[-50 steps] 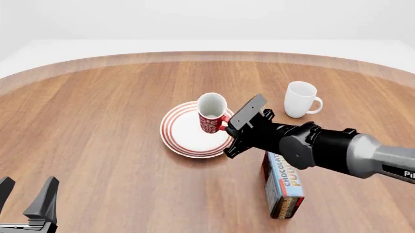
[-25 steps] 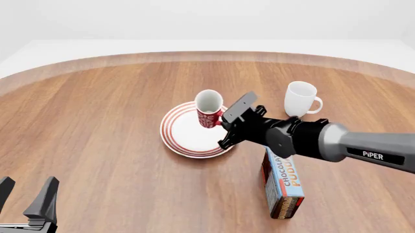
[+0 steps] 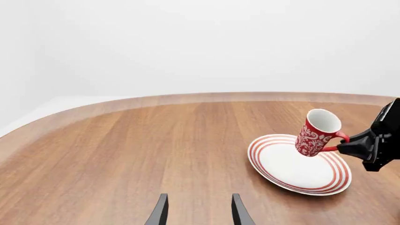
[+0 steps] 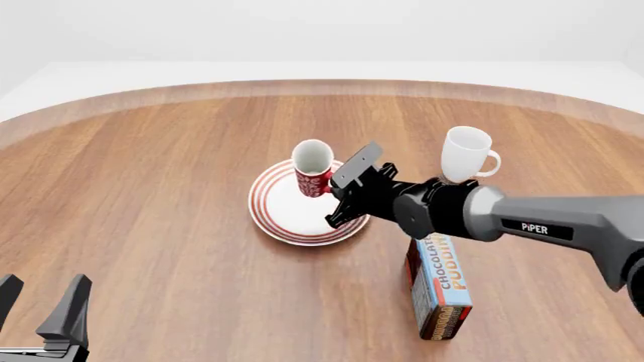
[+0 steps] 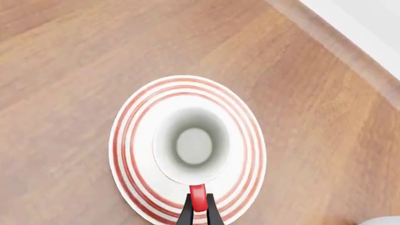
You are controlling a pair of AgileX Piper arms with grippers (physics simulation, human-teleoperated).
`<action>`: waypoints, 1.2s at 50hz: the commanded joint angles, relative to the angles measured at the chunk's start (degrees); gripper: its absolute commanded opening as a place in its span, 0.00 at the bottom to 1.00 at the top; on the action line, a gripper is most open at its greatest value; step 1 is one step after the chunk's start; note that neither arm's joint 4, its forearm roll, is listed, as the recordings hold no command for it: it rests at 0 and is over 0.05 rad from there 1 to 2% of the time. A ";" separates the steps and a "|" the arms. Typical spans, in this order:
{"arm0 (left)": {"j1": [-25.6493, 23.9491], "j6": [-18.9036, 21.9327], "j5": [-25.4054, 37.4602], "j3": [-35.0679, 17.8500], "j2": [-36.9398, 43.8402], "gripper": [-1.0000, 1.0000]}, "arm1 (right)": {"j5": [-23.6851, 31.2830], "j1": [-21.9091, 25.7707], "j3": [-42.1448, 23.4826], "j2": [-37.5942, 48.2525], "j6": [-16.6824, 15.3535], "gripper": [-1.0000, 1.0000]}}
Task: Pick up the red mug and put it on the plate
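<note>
Right gripper point(image 4: 330, 197), clamped on the handle, has carried the tall patterned red mug point(image 4: 312, 167) tilted over the red-ringed white plate point(image 4: 277, 215); contact apparently pending

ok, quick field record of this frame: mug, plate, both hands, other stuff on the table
red mug: tilted, held by its handle over the plate
plate: flat on the table, under the mug
right hand: shut on the mug handle
left hand: open, holding nothing, near table edge
white mug: upright, right of plate
pudding box: near side, right of plate
</note>
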 commanded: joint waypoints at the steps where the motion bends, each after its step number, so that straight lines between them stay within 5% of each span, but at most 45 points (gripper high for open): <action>1: 0.00 0.00 0.00 0.00 0.00 1.00 | -0.35 0.06 -2.14 2.33 0.39 0.00; 60: 0.00 0.00 0.00 0.00 0.00 1.00 | -1.93 -0.71 -7.18 11.40 0.49 0.00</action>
